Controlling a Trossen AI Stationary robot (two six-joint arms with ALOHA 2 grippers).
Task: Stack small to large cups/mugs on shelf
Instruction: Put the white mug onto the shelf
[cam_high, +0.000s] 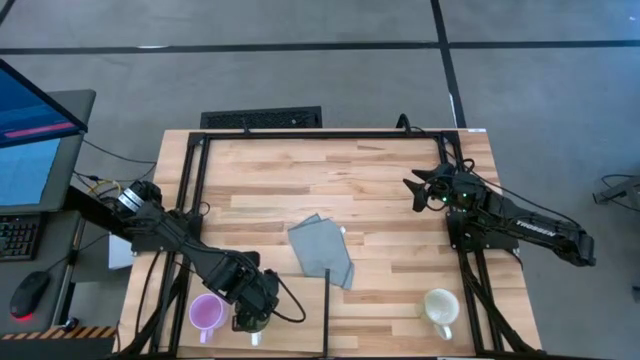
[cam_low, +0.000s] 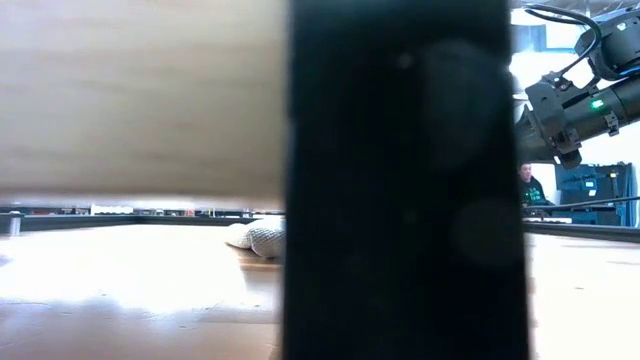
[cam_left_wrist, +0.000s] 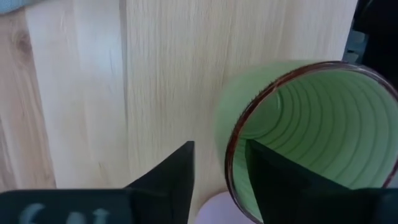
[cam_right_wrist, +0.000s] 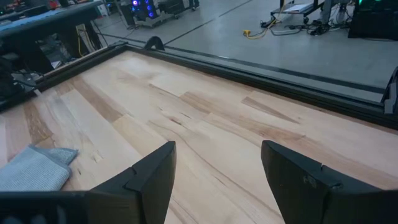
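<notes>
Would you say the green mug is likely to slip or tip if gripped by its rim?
Probably somewhat slippery: the green mug looks glazed and smooth. Its rim is thin, with the left tool straddling the wall, so a pinch there might let it tilt. It looks rigid, likely fragile if dropped.

near left: purple mug (cam_high: 206, 313) just left of green mug (cam_high: 252, 322) under left hand (cam_high: 255, 318) | centre: cloth (cam_high: 322, 250) on table (cam_high: 380, 190) | near right: cream mug (cam_high: 439, 307) | right hand (cam_high: 418, 190) far right
</notes>
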